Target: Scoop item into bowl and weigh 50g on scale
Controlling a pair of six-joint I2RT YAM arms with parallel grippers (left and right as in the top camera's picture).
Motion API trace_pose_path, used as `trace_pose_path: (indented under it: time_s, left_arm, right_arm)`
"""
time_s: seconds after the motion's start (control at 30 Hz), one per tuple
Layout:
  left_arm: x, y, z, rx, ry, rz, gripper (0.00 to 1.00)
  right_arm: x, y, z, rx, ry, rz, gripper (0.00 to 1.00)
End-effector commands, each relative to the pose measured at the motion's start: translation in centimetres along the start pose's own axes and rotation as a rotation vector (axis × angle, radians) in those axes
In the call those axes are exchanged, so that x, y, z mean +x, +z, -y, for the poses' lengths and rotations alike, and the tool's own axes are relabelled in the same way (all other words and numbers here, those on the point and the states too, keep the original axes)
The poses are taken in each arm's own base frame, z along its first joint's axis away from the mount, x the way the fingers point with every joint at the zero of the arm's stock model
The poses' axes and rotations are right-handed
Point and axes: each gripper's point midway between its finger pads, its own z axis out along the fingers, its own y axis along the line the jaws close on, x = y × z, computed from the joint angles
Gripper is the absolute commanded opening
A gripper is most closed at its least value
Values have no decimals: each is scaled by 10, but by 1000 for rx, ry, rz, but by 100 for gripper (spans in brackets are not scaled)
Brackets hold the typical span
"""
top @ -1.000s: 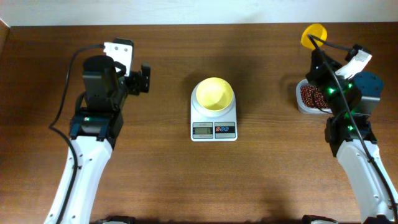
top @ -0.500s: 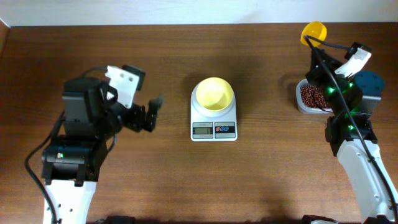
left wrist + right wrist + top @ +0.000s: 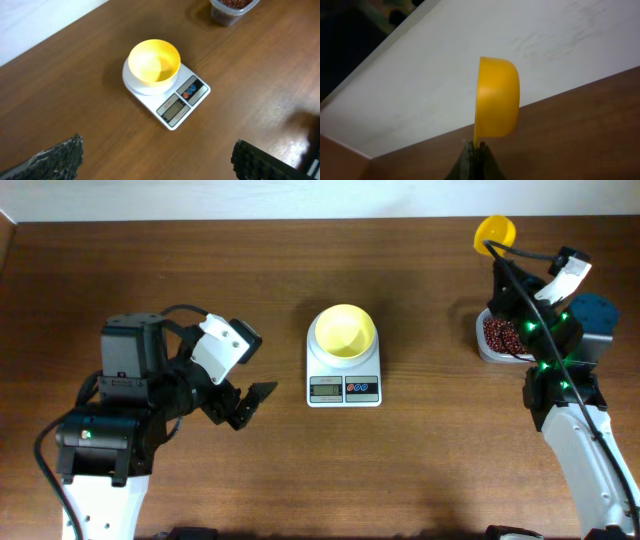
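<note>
Nearest the robot's side of the wooden table (image 3: 430, 470), the left gripper (image 3: 250, 404) hangs over bare wood to the left of the scale. Its two dark fingers (image 3: 262, 392) are spread wide with nothing between them. In the left wrist view the fingertips sit at the bottom corners, far apart, with the scale further off between them.

Further in, at the middle of the table, the flat white scale (image 3: 344, 373) lies with its grey display and coloured buttons on the near side. The reading is too small to tell. On its platform sits the pale yellow bowl (image 3: 345, 332), upright and covering most of the platform, its inside showing plain yellow.

Off to the right, well apart from the scale, the clear tub (image 3: 484, 352) stands with the red-brown beans (image 3: 497, 332) heaped inside it. The right arm passes partly over it.

Farthest away, at the table's back edge by the white wall (image 3: 300, 195), the right gripper (image 3: 476, 150) is pressed together on the thin handle of the yellow scoop (image 3: 497, 97), pinching it. The scoop is held in the air beyond the tub, its cup turned on its side with the open mouth facing left in the right wrist view. It carries no beans.
</note>
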Motion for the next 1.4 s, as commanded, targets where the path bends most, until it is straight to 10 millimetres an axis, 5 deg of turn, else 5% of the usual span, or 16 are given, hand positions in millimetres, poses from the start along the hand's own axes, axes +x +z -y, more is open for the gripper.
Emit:
trace_pose_path:
  time_s: [0.0,0.27,0.47,0.8,1.37]
  left_arm:
    - [-6,-6,-11,-66,57,5,99]
    - [-8,-6,-12,-69,61,13,99]
    - [-14,-6,4,18,56,53,99]
    - [11,-3,21,106,139,-33,99]
    - [45,13,12,138,219,-198,99]
  right_arm:
    - [0,-4,-26,-132,-30,-45,4]
    - [8,-18,-68,-385,-85,-122,4]
    - [2,-23,-67,-410,-99,-116,4]
    - [3,-23,-68,-412,-99,-118,4]
    - [3,-23,-68,-412,-98,-118,4]
